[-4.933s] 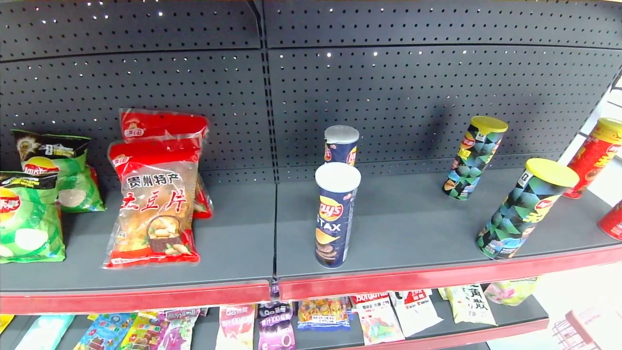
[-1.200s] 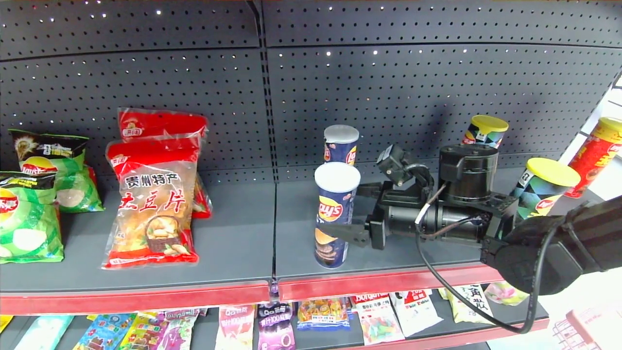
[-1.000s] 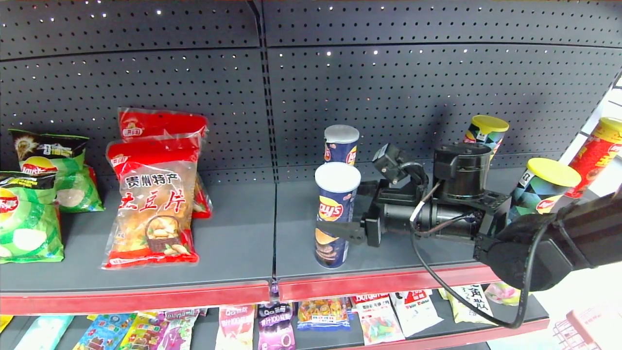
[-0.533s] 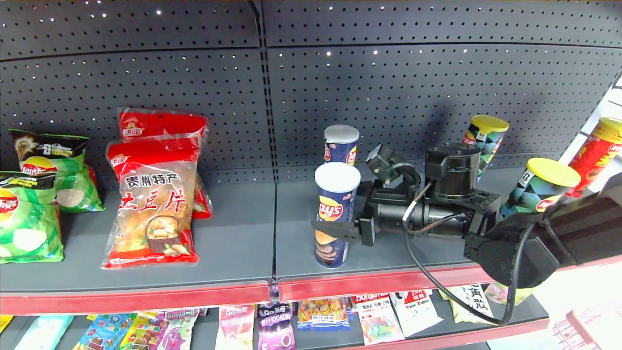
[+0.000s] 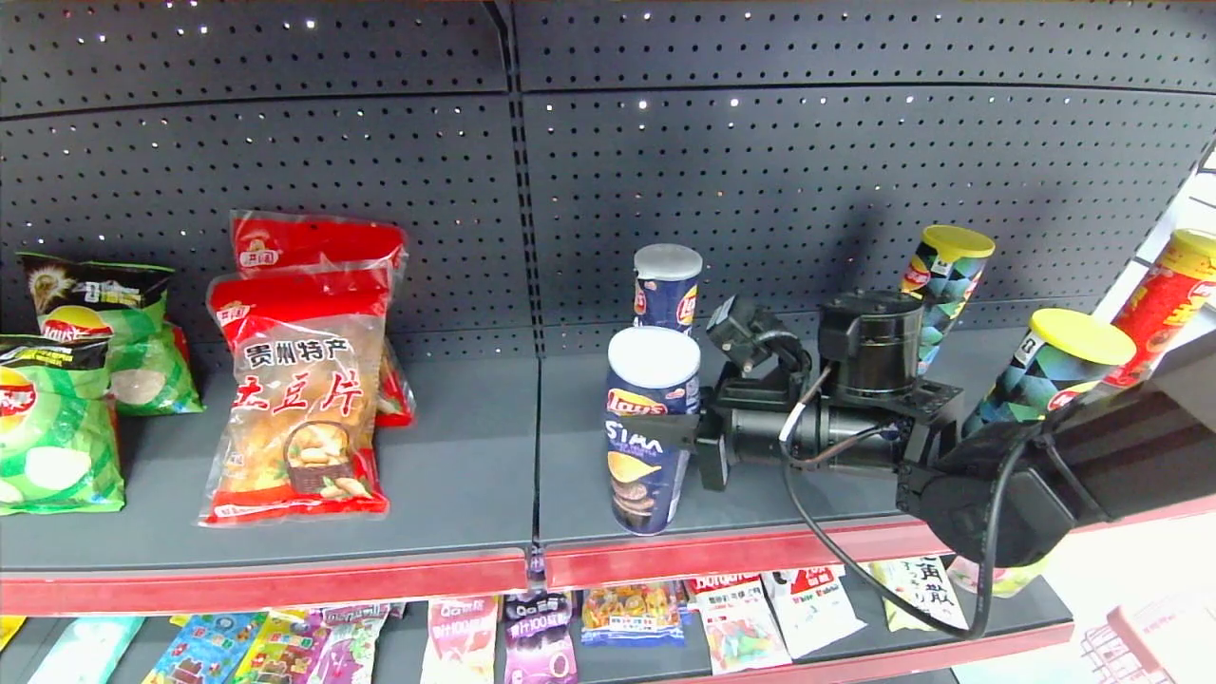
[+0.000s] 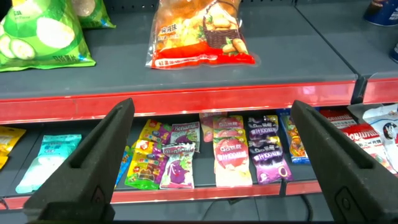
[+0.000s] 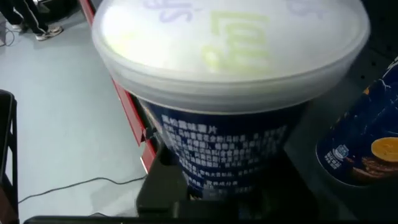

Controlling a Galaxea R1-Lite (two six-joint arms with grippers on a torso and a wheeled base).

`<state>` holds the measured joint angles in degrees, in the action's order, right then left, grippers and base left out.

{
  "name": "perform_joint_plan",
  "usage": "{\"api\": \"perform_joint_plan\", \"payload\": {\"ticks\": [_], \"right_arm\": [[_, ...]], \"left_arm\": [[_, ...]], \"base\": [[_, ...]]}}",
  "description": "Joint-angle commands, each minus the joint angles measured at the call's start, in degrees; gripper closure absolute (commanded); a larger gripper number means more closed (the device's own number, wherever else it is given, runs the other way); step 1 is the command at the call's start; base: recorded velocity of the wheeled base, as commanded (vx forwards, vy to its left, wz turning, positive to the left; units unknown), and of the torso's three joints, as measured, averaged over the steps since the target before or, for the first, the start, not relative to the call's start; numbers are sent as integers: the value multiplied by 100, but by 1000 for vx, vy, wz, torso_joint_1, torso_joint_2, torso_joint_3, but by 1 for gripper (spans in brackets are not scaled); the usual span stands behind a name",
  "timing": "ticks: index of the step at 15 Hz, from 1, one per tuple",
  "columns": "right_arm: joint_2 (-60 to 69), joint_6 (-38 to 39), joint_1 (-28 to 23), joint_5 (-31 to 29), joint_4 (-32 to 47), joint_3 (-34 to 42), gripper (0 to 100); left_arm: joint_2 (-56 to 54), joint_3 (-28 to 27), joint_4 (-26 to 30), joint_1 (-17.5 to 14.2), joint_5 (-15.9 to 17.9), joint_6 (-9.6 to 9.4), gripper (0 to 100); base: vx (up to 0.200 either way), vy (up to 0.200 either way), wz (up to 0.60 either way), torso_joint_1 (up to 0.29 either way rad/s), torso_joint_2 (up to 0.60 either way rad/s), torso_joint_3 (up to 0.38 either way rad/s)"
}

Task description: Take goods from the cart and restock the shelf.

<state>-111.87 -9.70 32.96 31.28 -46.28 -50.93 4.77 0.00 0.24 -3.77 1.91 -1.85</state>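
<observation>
The right gripper (image 5: 655, 427) is closed around the middle of the front blue can (image 5: 641, 480), which is held upright near the red front edge of the shelf (image 5: 760, 553). A 2nd blue can (image 5: 667, 285) is seen just behind it. The left gripper (image 6: 208, 165) is spread wide with nothing held, and candy packs (image 6: 227, 149) on the lower shelf are faced.

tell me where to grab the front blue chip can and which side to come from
Grip the front blue can on its round wall at mid-height, coming in level from the robot's right. It stands tall and upright, so a mid-body hold should resist tipping. The rear blue can stands close behind it, while the shelf to its right holds other chip cans farther along. The right gripper holds it there.
</observation>
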Motion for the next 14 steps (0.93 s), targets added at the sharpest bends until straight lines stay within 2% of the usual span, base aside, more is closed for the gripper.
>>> {"api": "perform_joint_plan", "payload": {"ticks": [1,8,14], "right_arm": [[96,-14,-27,62,5,31,100],[465,-32,-721,985,66,40,100],[465,-612,-1081,1829,330,40,100]], "left_arm": [[7,0,2,-1,2,1,0],[7,0,2,-1,2,1,0],[7,0,2,-1,2,1,0]], "base": [[0,0,0,0,0,0],[0,0,0,0,0,0],[0,0,0,0,0,0]]}}
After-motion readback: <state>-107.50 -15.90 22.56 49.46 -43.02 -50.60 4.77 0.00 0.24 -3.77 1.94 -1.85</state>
